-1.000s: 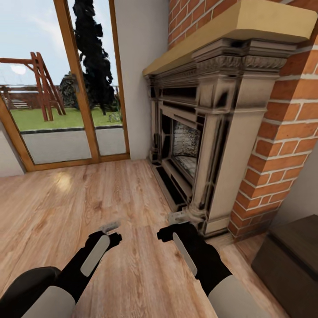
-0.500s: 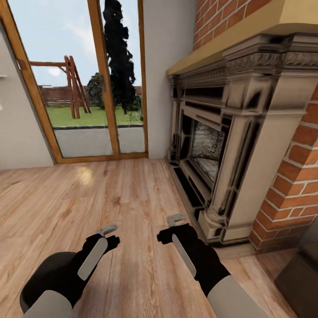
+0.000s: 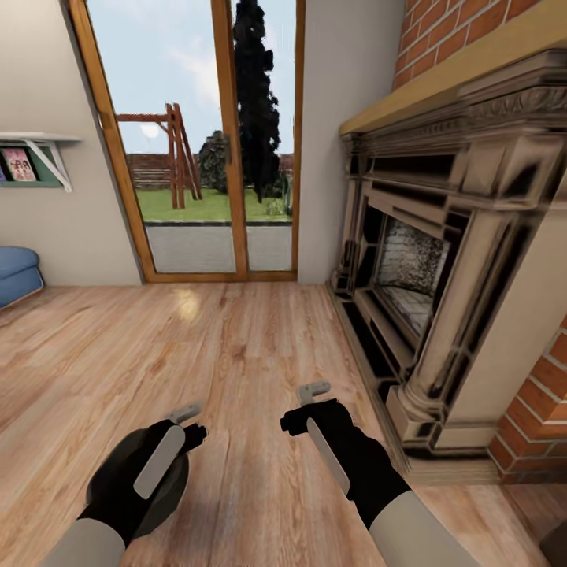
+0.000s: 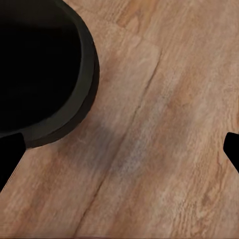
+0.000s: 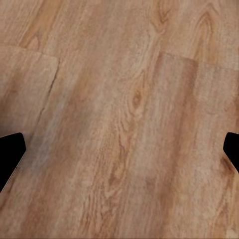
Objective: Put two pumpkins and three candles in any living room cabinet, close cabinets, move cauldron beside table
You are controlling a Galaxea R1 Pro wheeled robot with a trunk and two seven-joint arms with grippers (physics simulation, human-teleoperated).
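Observation:
The cauldron (image 3: 161,492), black and round, stands on the wooden floor under my left forearm; its dark rim and hollow (image 4: 40,74) show in the left wrist view. My left gripper (image 3: 189,422) hangs open just past it, above bare floor (image 4: 119,154). My right gripper (image 3: 302,405) is open too, over bare planks (image 5: 119,149), with nothing between its fingers. Only a dark-brown corner of a cabinet (image 3: 557,554) shows at the lower right edge. The pumpkins and candles are out of view.
An ornate fireplace surround (image 3: 441,260) with a brick chimney (image 3: 535,409) fills the right side. Glass doors (image 3: 205,150) stand ahead. A blue seat (image 3: 14,272) and a wall shelf (image 3: 35,153) are at the far left. Open floor (image 3: 197,339) lies ahead.
The view has swung left: fireplace and cauldron slid right in the picture, the cabinet nearly left it, the blue seat and shelf came in. Both arms hold the same pose.

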